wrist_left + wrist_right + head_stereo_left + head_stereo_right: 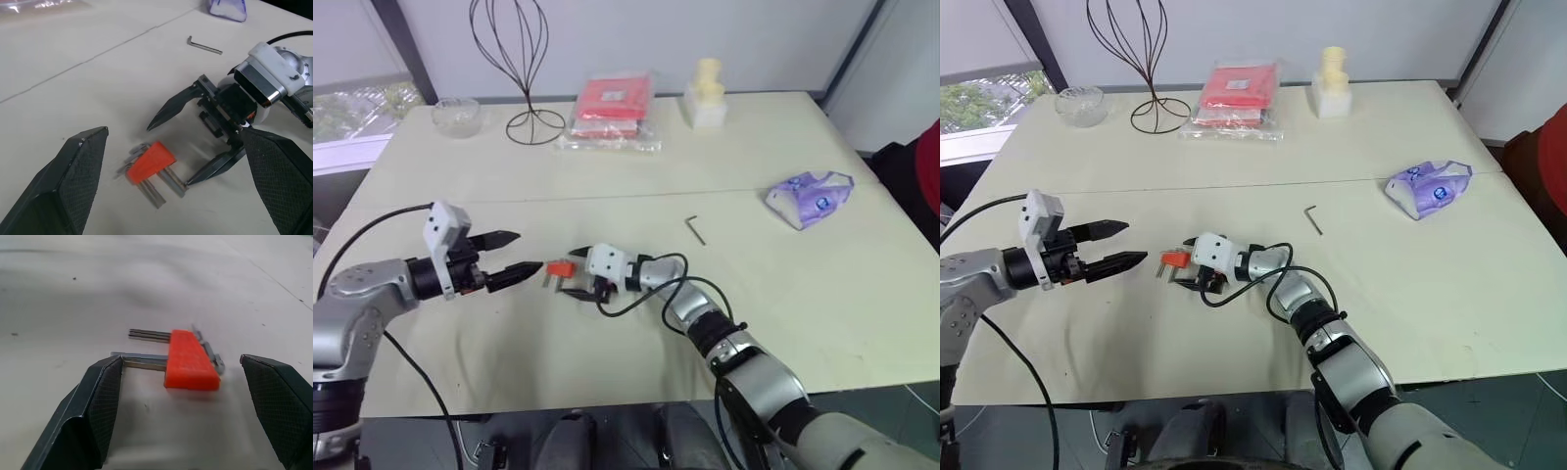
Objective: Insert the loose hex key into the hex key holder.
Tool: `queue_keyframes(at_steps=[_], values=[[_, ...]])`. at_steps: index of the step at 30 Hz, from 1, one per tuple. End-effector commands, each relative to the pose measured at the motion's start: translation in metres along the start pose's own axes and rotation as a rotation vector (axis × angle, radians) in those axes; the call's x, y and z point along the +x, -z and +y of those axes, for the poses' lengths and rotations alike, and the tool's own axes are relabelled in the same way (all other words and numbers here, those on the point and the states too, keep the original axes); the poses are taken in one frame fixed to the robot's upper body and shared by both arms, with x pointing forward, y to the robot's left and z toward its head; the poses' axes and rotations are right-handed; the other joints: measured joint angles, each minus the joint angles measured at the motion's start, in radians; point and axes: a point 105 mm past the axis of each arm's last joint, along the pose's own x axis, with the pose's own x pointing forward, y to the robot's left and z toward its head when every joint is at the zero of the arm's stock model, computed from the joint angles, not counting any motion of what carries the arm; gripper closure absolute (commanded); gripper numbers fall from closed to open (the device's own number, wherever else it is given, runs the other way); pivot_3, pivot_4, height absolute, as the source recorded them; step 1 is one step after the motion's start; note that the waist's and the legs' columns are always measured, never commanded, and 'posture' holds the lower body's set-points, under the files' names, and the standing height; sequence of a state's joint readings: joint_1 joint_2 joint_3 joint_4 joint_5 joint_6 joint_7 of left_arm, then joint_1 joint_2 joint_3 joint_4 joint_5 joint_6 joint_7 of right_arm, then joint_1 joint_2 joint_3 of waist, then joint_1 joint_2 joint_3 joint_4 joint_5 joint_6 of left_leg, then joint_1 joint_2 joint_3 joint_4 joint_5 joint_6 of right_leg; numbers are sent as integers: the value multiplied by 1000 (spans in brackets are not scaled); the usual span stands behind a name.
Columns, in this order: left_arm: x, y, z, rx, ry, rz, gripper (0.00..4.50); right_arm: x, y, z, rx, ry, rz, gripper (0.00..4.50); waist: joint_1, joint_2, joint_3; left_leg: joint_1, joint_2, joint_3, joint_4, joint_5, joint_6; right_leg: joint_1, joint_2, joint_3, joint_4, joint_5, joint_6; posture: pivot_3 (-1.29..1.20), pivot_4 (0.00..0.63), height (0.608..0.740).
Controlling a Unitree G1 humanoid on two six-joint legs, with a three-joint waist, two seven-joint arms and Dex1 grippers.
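Bright, even light; soft shadows; sharp views.

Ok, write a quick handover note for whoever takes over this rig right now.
Left gripper: open, empty, pointing at the holder.
Right gripper: open around the small orange-red plastic hex key holder, which lies flat on the table.
The thin dark grey L-shaped loose hex key lies apart, further back on the right, untouched.
Done: nothing inserted.
Left: pick up key, steady holder, insert.
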State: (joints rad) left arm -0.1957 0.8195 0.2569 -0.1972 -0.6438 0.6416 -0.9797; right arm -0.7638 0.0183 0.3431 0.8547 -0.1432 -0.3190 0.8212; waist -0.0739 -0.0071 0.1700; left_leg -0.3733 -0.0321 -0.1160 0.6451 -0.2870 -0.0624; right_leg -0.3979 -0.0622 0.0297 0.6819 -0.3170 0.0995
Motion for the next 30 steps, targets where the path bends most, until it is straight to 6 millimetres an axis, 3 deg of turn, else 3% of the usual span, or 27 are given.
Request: queue_keyframes(at_steps=[1,10,19,30], values=[[0,-8,1,44,-4,-21,0,9,19,10,92,-23,97,546,-1,0,0,0,0,0,0,0,0,0,0,0,0,0,0,0,150,740],[1,-3,1,57,-20,-15,0,4,32,-2,170,9,182,546,2,0,0,1,2,0,0,0,0,1,2,0,0,1,-2,0,150,740],[-2,1,-1,51,-31,-16,0,-10,17,-12,117,147,96,546,13,0,0,0,2,0,0,0,0,1,0,0,0,1,-2,0,150,740],[-2,6,1,112,1,69,0,-12,11,12,370,175,96,546,29,0,0,0,1,0,0,0,0,0,0,0,-1,1,-2,0,150,740]])
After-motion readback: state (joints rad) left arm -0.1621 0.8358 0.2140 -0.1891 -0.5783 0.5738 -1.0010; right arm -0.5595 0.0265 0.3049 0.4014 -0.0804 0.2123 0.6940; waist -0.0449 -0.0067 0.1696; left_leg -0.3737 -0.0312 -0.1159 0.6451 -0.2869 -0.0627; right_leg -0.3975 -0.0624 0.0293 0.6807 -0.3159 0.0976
